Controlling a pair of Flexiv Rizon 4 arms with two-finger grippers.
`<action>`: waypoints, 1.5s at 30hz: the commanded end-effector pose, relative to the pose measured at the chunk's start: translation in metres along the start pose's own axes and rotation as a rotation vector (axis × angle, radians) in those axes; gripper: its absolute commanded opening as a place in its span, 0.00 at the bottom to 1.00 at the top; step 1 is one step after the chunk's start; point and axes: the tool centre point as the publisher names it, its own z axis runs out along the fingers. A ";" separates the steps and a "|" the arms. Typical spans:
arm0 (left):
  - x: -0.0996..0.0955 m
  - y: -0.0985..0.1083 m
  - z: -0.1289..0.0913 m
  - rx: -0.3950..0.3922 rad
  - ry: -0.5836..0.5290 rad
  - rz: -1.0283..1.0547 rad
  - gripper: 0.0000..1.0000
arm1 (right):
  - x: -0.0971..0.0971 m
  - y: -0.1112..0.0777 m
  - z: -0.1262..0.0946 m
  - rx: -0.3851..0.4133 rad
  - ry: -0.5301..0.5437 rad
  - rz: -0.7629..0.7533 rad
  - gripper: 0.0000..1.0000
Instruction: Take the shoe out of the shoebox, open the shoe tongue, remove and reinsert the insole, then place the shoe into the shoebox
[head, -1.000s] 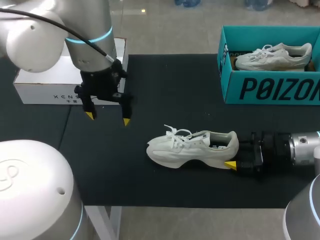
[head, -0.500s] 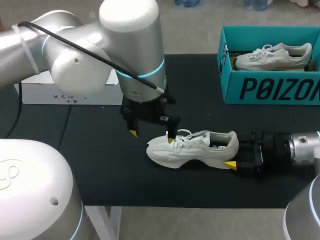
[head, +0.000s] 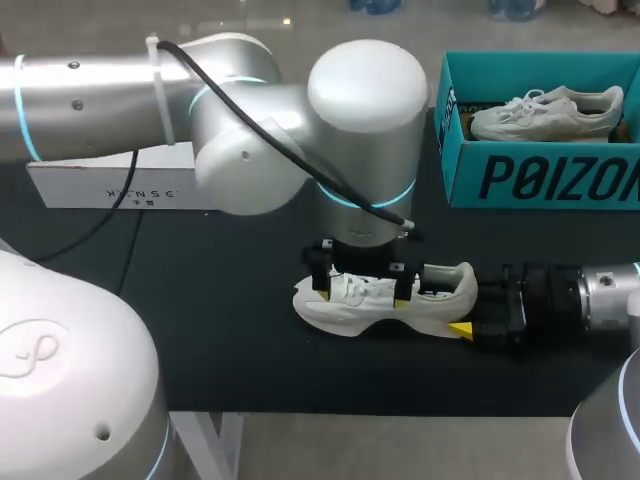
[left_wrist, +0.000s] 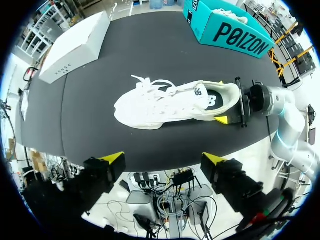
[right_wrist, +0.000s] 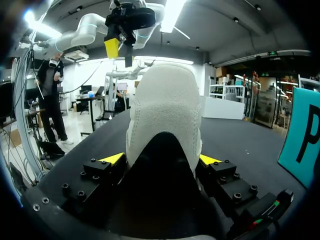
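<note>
Head view: shoe (head: 380, 315) under left pincer (head: 362, 287)

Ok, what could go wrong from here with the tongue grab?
1. The open left gripper hangs above the shoe, whose loose laces sprawl near the opening; it may snag those instead.
2. The right gripper clamps only the heel, so a pull might twist the shoe free.

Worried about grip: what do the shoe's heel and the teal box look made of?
Shoe heel: likely soft matte white fabric, judging by its nubbly surface. Box: probably printed cardboard, given thin flat walls and smooth face.
</note>
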 end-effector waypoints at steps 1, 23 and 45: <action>0.050 -0.011 0.010 -0.016 -0.059 0.000 1.00 | 0.000 -0.002 0.002 0.003 -0.004 0.000 0.00; 0.080 -0.065 0.052 0.028 -0.157 -0.132 1.00 | 0.000 -0.002 0.002 0.003 -0.004 0.000 0.00; 0.057 -0.080 0.084 0.040 -0.282 -0.192 1.00 | 0.000 -0.002 0.002 0.003 -0.004 0.000 0.00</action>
